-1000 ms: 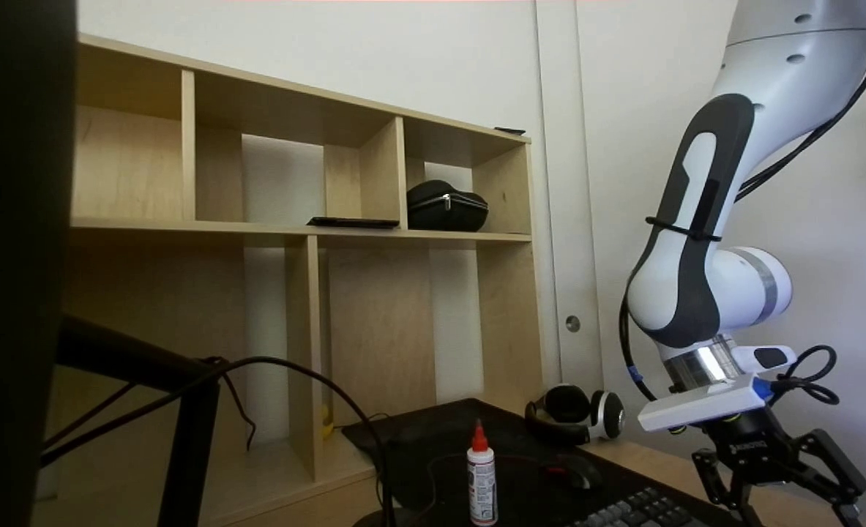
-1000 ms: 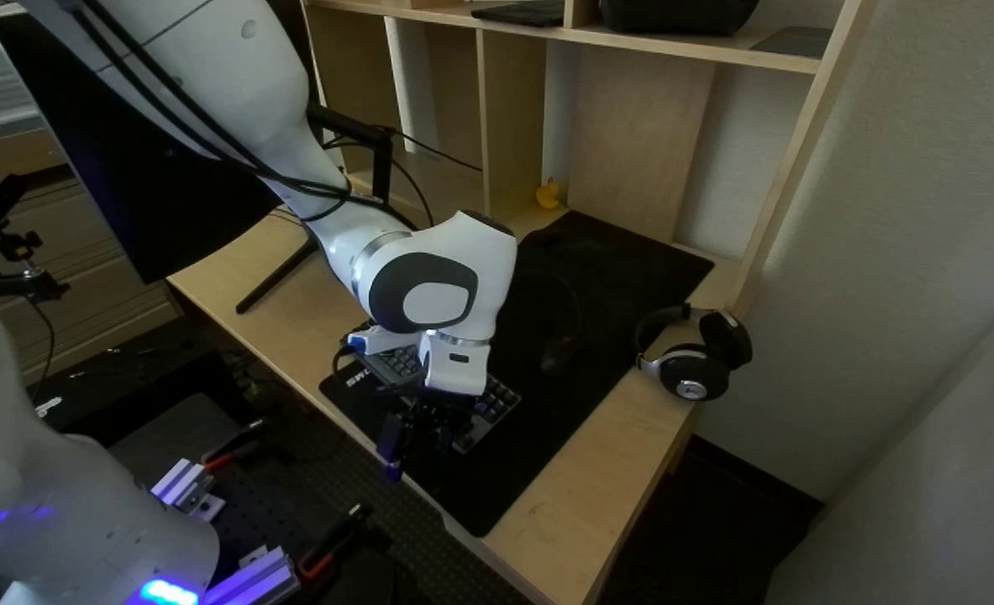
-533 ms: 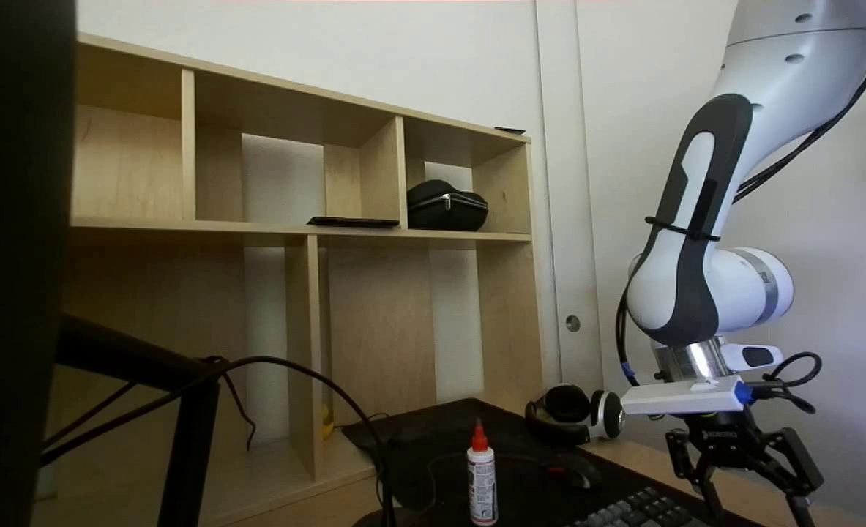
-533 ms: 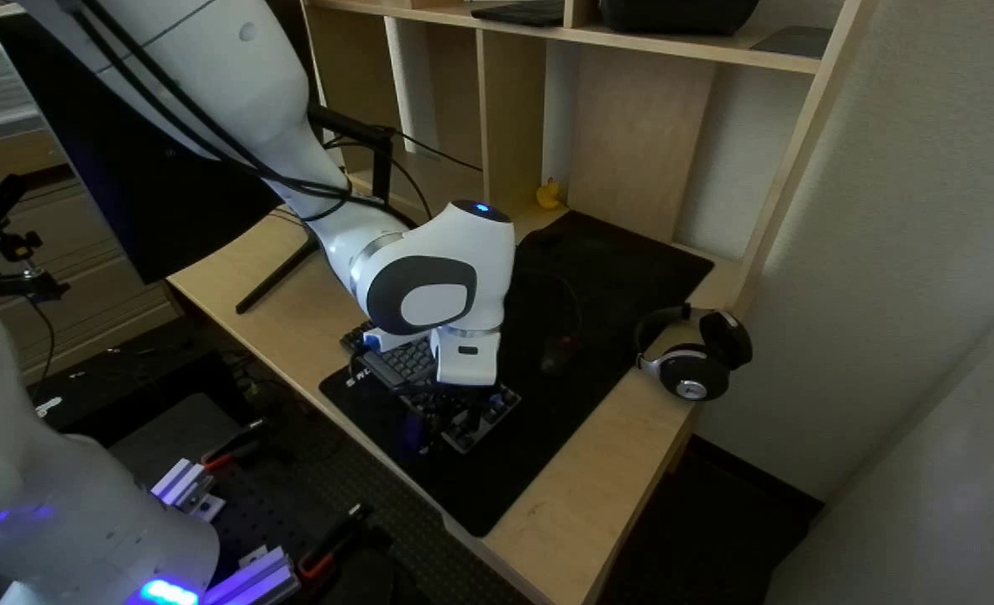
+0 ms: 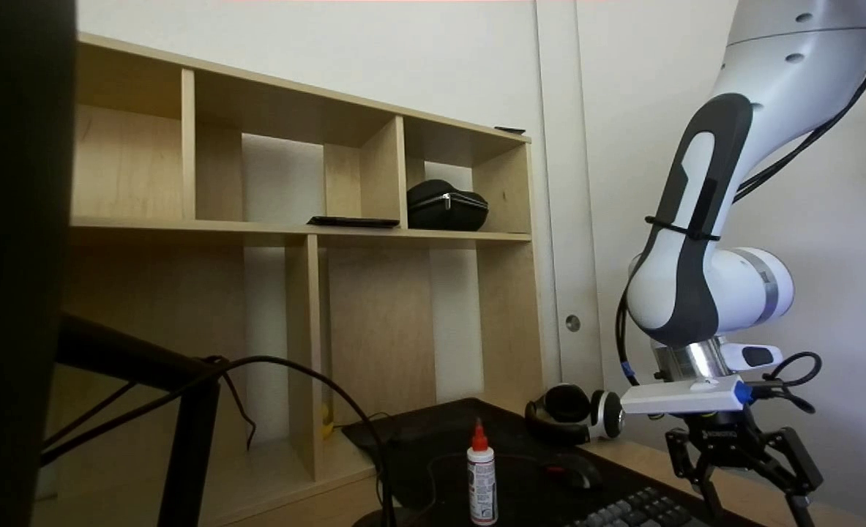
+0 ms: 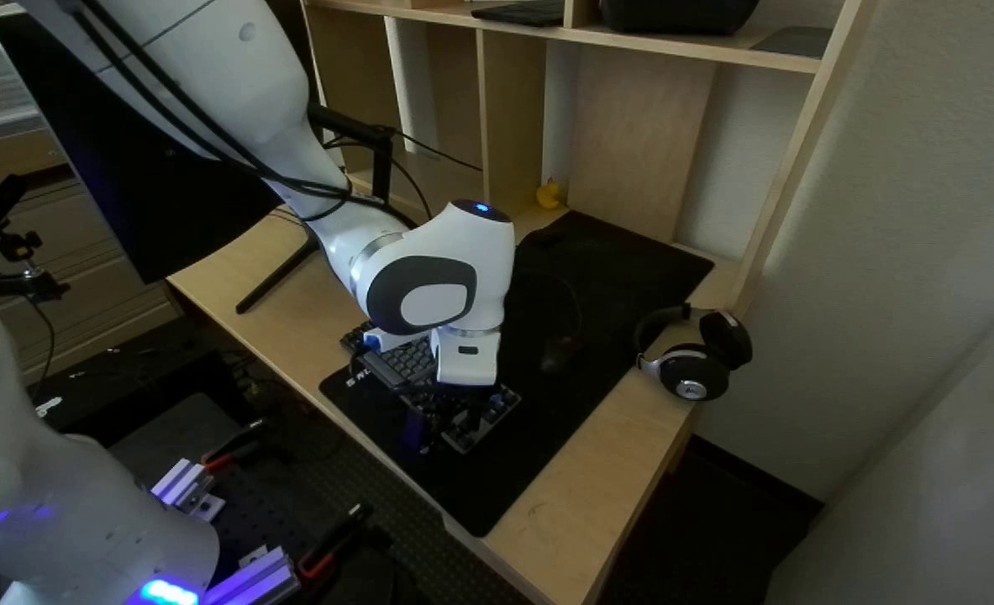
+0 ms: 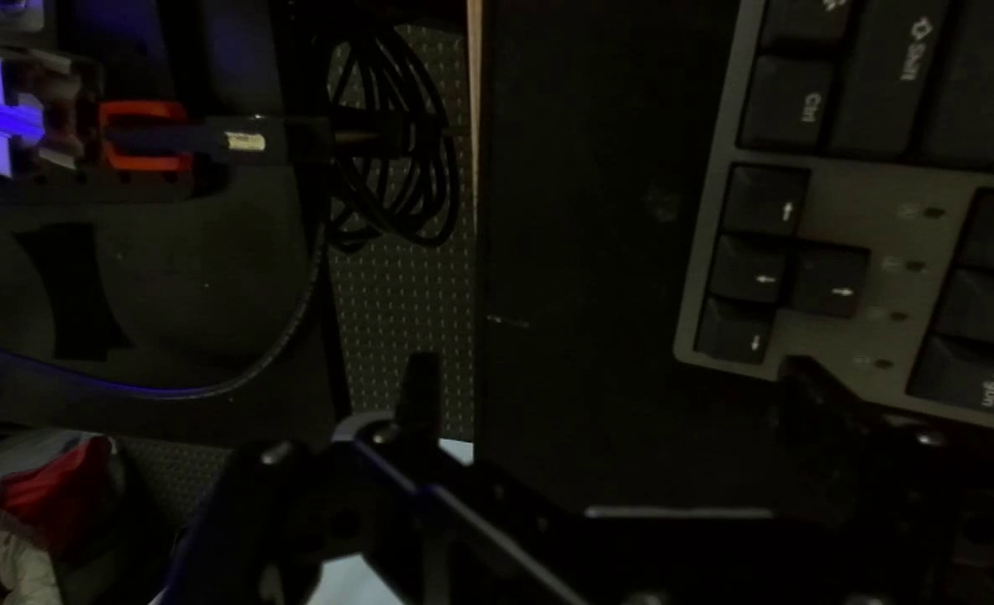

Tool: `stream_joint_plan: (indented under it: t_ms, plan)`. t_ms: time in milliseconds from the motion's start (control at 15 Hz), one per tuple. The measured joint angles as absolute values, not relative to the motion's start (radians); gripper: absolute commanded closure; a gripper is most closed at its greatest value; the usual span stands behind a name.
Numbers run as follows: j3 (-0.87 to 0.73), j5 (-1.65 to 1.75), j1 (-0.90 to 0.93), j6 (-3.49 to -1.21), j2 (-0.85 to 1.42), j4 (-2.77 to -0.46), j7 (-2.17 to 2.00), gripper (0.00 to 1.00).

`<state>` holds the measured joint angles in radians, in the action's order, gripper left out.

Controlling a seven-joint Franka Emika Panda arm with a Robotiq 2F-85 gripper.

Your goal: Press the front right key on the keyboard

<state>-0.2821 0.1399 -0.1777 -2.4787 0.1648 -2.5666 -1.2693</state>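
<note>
Keyboard (image 7: 875, 218) lies on a black mat (image 7: 581, 252), a bare strip running between it and the edge of the worktop (image 6: 610, 454). Near the arrow keys (image 7: 744, 269) the claw (image 7: 613, 378) points downward, fingers spread wide apart, one tip overlapping the keyboard's end in the wrist view; above, the arm (image 5: 696, 190) hangs bent.

In the wrist view, the keyboard (image 7: 858, 202), between two and three o'clock, is framed in grey, and its black keys (image 7: 740, 269) are marked in white; at nine o'clock, the dark floor (image 7: 404, 311) is patterned with pale dots. In an exterior view, the bottle (image 5: 482, 484) near six o'clock is coloured white, its cap (image 5: 479, 440) red, and the gripper (image 5: 760, 506) at four black.
</note>
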Motion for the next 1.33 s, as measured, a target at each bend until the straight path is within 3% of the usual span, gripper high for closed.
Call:
stream_joint_plan:
  t_ms: [933, 1333]
  plan:
    - [-0.288, 0.021, -0.181, -2.556, 0.247, -2.559, -1.241, 0.00]
    - [-0.427, 0.199, -0.174, -2.570, 0.126, -2.654, -1.288, 0.00]
